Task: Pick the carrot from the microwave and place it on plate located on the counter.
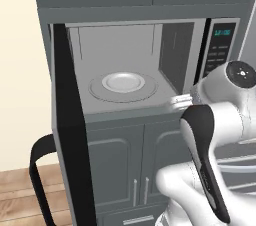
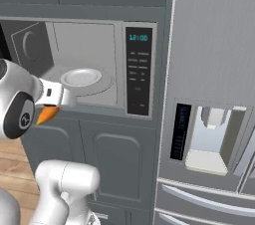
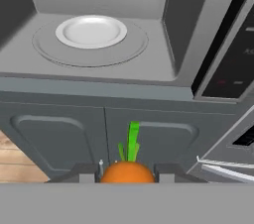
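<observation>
My gripper [image 3: 127, 173] is shut on the carrot [image 3: 127, 172], an orange root whose green top [image 3: 132, 141] points away from the hand. Seen from the right base, the carrot [image 2: 47, 114] hangs below the white hand, just outside and in front of the microwave [image 2: 89, 45] opening, over the dark cabinet doors. The microwave cavity [image 1: 125, 55] stands open with its black door [image 1: 67, 120] swung out to the left. The plate and the counter are out of view.
A white rimmed dish [image 1: 123, 81] sits on the round turntable [image 3: 89, 44] inside the cavity. The black keypad panel [image 2: 138, 69] is right of the opening. A steel fridge with a dispenser [image 2: 209, 139] stands further right. Grey cabinet doors [image 3: 59, 139] lie below.
</observation>
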### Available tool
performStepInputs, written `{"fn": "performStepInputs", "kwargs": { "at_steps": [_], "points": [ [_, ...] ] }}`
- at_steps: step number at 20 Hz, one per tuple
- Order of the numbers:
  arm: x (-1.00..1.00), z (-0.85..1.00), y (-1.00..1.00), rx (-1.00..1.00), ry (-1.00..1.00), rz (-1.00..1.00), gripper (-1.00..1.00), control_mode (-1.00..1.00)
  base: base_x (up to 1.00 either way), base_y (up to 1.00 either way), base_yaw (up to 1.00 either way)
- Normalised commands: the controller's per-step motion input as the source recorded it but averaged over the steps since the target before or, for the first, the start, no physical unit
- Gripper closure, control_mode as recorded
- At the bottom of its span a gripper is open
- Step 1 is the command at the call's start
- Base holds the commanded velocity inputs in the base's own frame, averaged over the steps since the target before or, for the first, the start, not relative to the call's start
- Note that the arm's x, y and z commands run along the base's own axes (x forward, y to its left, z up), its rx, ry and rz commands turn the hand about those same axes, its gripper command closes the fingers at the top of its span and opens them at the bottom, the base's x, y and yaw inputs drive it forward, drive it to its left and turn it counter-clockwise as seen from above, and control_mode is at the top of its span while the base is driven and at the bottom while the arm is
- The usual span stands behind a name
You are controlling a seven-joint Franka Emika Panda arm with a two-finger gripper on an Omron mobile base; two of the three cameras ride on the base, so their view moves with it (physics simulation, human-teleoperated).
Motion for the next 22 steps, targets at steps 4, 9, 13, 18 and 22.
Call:
{"fn": "performStepInputs", "kwargs": {
  "at_steps": [4, 9, 13, 18, 22],
  "points": [
    [-0.13, -0.02, -0.43, 0.04, 0.0, 0.04, 1.0, -1.0, 0.0, 0.0, 0.0],
    [-0.09, 0.0, -0.05, 0.0, 0.0, 0.0, 1.0, 1.0, -0.2, -0.03, 0.0],
    [0.0, 0.0, 0.0, 0.0, 0.0, 0.0, 1.0, 1.0, -0.96, -0.57, -0.01],
    [0.0, 0.0, 0.0, 0.0, 0.0, 0.0, 1.0, 1.0, -0.94, -0.96, -0.12],
    [0.0, 0.0, 0.0, 0.0, 0.0, 0.0, 1.0, 1.0, -0.07, -1.0, -0.17]
  ]
}}
